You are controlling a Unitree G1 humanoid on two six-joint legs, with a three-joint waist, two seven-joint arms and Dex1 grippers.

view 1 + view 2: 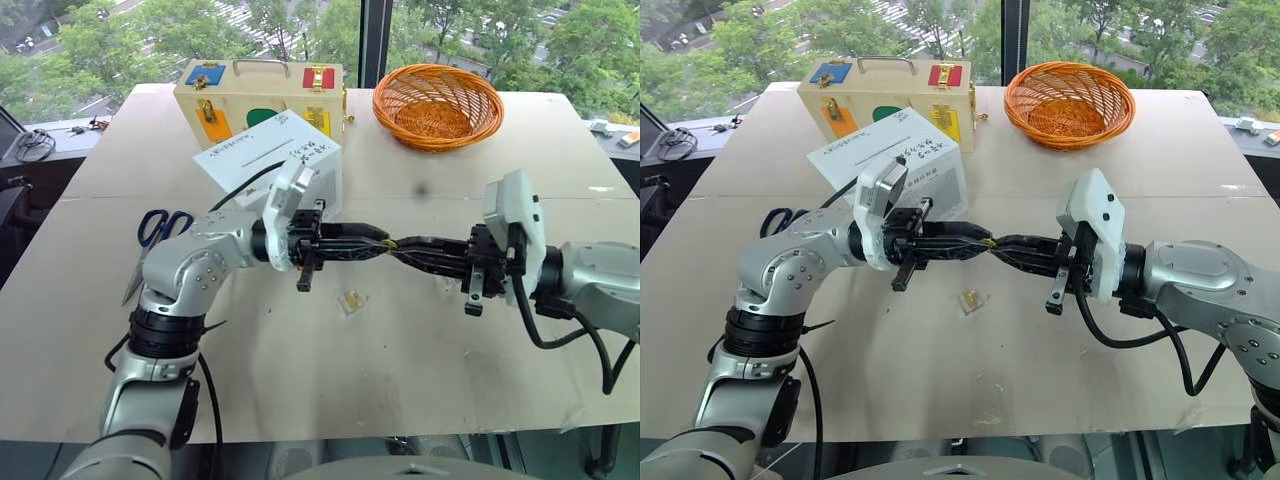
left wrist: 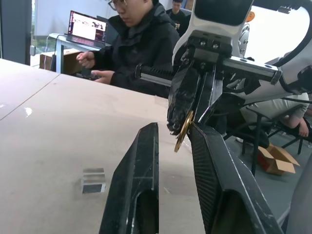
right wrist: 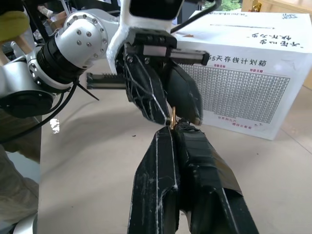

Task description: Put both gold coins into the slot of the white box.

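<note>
My two grippers meet tip to tip above the middle of the table. My right gripper [image 3: 171, 127] is shut on a gold coin [image 2: 184, 130], which it holds upright at its fingertips. My left gripper [image 2: 173, 127] stands open around that coin, one finger touching it and a gap left to the other. The white box [image 1: 270, 160] stands just behind my left gripper, with its slot [image 1: 260, 152] on the tilted top. A small clear holder [image 1: 352, 301] with a gold glint lies on the table below the grippers.
A cream wooden case [image 1: 260, 95] with coloured latches stands behind the white box. An orange basket [image 1: 437, 103] sits at the back right. Blue-handled scissors [image 1: 160, 228] lie at the left. Another clear holder [image 2: 92, 181] lies on the table. A person [image 2: 141, 44] sits beyond it.
</note>
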